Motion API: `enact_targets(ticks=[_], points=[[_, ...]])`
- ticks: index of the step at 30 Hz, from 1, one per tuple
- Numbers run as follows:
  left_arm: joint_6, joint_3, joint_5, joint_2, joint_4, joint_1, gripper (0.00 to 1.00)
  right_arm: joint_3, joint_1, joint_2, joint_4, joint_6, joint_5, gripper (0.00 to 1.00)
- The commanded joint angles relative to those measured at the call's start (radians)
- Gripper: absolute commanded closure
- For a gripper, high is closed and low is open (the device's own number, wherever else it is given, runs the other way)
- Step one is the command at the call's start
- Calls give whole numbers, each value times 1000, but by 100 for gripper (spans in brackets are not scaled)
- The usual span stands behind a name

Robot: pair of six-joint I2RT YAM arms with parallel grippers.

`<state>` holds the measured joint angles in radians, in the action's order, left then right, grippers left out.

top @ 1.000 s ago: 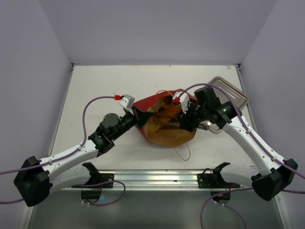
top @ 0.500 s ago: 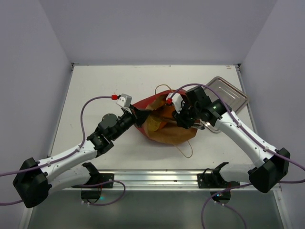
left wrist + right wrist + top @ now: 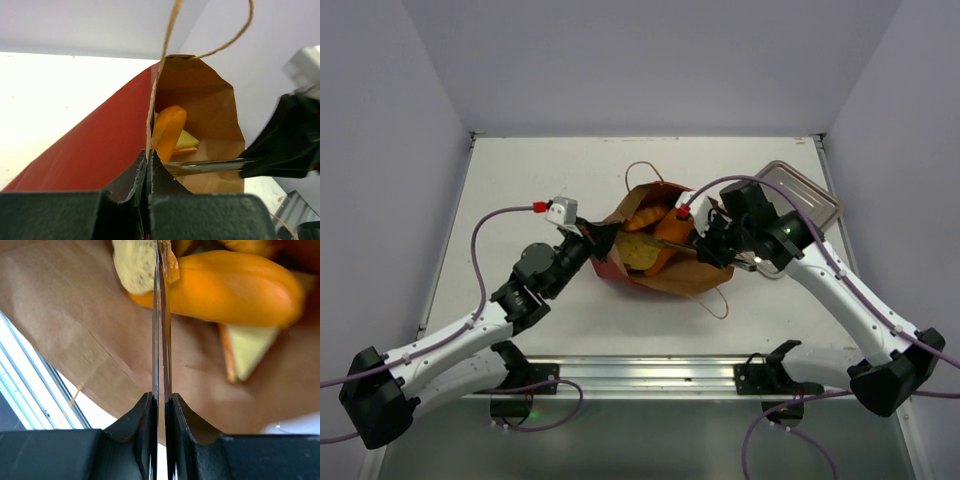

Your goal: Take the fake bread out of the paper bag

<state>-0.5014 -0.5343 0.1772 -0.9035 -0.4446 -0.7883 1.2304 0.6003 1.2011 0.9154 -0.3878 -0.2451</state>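
While the overhead view ran, the paper bag (image 3: 670,277) sat mid-tabletop (image 3: 520,170) with its mouth gaping and the fake bread (image 3: 638,250) all inside it. The left end effector (image 3: 603,238) was at the bag's near-left rim, and the right end effector (image 3: 692,252) reached in from the other side. A silver tray (image 3: 815,200) lay off to the right.

Over to the left wrist: the left end effector (image 3: 148,157) was clamped tight on the rim, red paper on one side and kraft on the other. The handle (image 3: 170,40) looped up from the grip. Down inside lay an orange loaf (image 3: 167,130) and a yellow wedge (image 3: 186,140).

Now the right wrist: the right end effector (image 3: 161,260) stood narrow, its blades almost touching. The tips were at the seam between a pale roll (image 3: 134,265) and the orange loaf (image 3: 235,287). Whether they had caught any crust, I couldn't tell.

My read was that the grab was on and nothing was out yet. Next it called for a sure pinch, then a clean lift through the mouth while the left held the rim.
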Motion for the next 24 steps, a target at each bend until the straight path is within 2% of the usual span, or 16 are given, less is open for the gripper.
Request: enact_targets(ticks=[1, 8, 15, 24], points=[[40, -24, 103, 54, -39, -9, 100, 98, -4, -70, 23, -25, 26, 97], [87, -27, 182, 98, 32, -8, 100, 173, -11, -127, 88, -48, 6, 99], [127, -50, 323, 129, 87, -8, 100, 193, -14, -178, 129, -72, 21, 100], [172, -70, 419, 153, 133, -6, 100, 234, -49, -233, 131, -89, 47, 100]])
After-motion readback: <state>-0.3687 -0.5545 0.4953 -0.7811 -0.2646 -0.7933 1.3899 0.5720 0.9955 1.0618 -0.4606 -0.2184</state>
